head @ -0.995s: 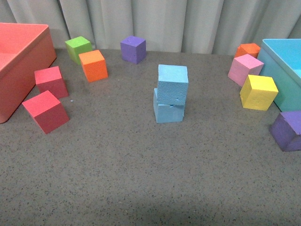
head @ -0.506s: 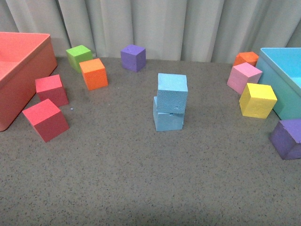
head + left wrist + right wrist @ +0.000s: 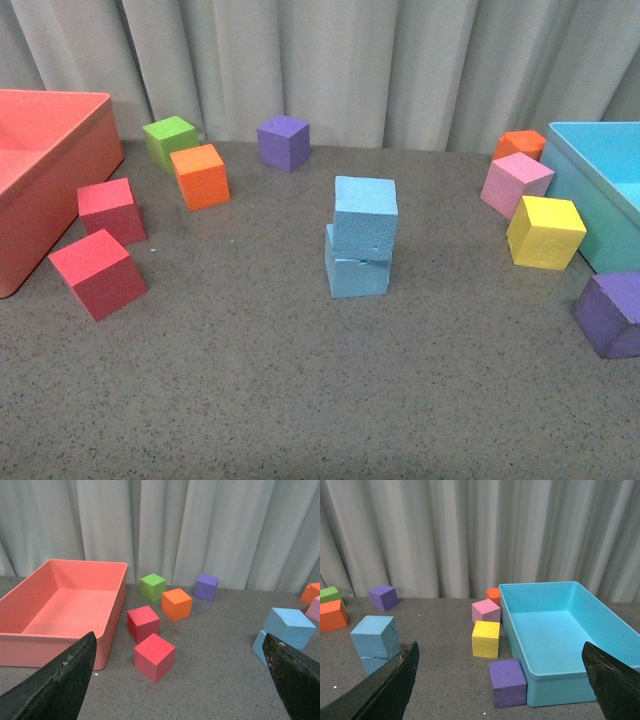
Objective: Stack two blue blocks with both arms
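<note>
Unmoved, the blue blocks stay stacked; both grippers spread wide, empty

My two blue blocks looked like matt, finely pitted foam. The table was a speckled grey, grainy surface without shine. The red bin and turquoise bin looked like smooth plastic. My left fingers were dull black, scuffed.
</note>
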